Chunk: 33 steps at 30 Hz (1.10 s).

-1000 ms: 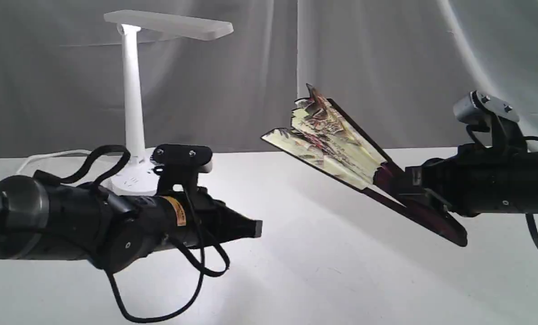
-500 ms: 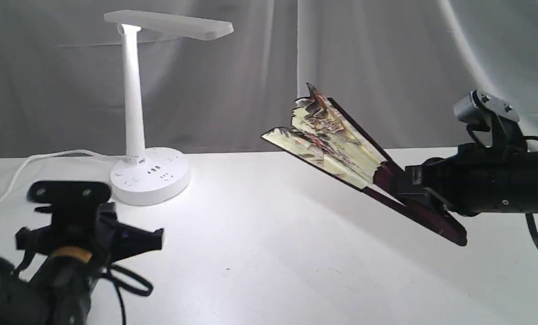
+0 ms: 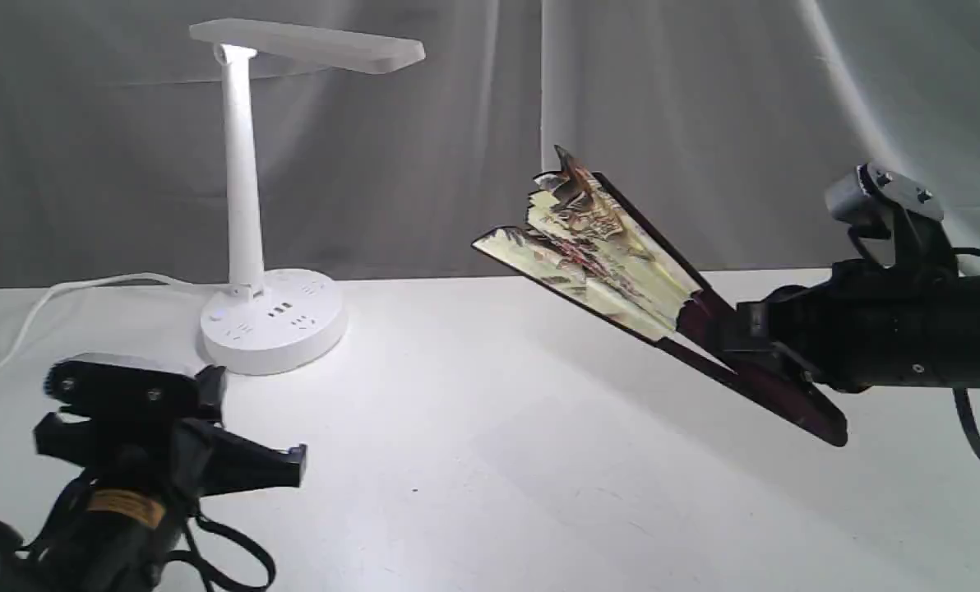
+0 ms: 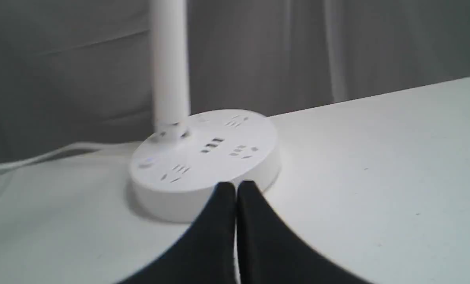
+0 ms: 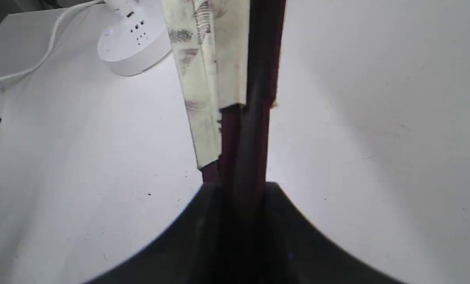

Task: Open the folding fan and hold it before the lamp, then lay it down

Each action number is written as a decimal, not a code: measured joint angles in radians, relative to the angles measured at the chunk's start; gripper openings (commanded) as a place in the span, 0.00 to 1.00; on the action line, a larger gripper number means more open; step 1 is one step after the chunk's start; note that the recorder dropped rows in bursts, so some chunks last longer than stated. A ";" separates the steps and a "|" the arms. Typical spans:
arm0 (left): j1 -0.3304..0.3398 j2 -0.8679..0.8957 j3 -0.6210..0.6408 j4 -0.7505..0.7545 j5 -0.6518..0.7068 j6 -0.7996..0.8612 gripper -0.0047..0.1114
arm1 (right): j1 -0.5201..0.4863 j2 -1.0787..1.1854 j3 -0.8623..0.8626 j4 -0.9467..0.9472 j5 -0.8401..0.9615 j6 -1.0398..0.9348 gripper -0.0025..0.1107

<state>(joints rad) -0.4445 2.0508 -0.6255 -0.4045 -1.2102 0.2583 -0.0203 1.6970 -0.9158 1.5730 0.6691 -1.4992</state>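
Exterior feed first: my right gripper (image 3: 737, 341) is clamped on the ribs of the folding fan (image 3: 605, 247). I'm holding it off the table (image 3: 490, 477), partly spread, leaf aimed toward ten o'clock. Out at nine o'clock from the fan, well apart, stands the lamp (image 3: 243, 181). My left gripper (image 3: 293, 464) hovers low at eight o'clock.

Left wrist feed: fingertips (image 4: 225, 197) pressed together, nothing between them, lamp base just beyond.

Right wrist feed: jaws pinch the maroon ribs, cream leaf spreading away.

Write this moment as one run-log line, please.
right tool: shut on folding fan, partly open, held aloft | left tool: shut, empty, near lamp base | stage: folding fan not yet before lamp
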 measured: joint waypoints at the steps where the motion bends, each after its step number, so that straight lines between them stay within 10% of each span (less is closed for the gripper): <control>1: 0.000 0.022 -0.025 0.026 0.000 0.000 0.04 | 0.000 0.009 0.000 0.005 0.000 -0.008 0.02; 13: 0.015 0.171 -0.321 0.454 0.016 -0.193 0.04 | 0.000 0.043 0.000 0.082 0.007 -0.129 0.02; 25: 0.095 0.171 -0.430 0.780 0.130 -1.454 0.04 | 0.000 0.043 0.000 0.115 0.024 -0.190 0.02; 33: 0.124 0.172 -0.570 1.048 0.234 -1.918 0.13 | 0.000 0.043 0.000 0.120 0.062 -0.218 0.02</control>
<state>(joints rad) -0.3208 2.2226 -1.1953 0.6431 -0.9761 -1.6592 -0.0203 1.7403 -0.9158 1.6926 0.7308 -1.7174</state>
